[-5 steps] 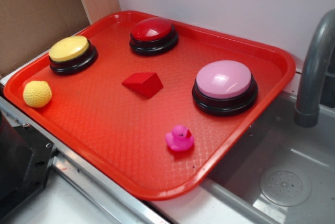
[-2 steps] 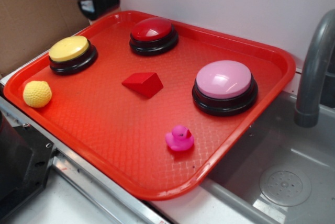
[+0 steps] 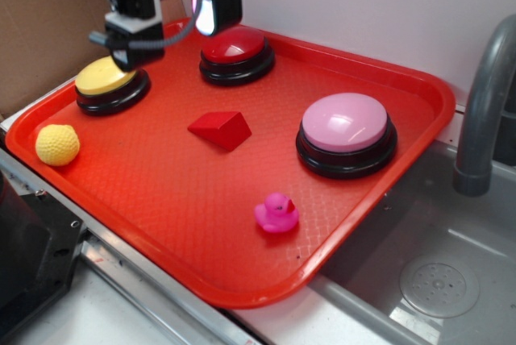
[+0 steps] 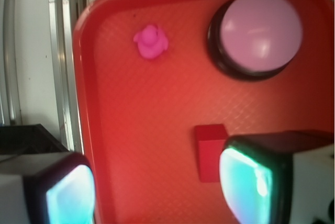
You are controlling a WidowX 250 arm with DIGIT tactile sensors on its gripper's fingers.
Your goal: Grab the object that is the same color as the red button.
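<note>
Lower now than a moment ago and further into view, the gripper [image 3: 168, 32] hangs with fingers spread and empty over the tray's [image 3: 419, 143] far-left corner between the yellow button [image 3: 111, 84] and the red button [image 3: 237, 54], while the red wedge [image 3: 220, 129] lies mid-tray, long axis left-right, its sloped face toward the yellow ball [image 3: 57, 144].

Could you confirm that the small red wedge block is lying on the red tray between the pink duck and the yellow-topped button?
Not quite: in the exterior view the small red wedge block lies on the red plastic tray between the pink rubber duck and the dark-red dome button; the yellow-topped button sits off to one side.
</note>
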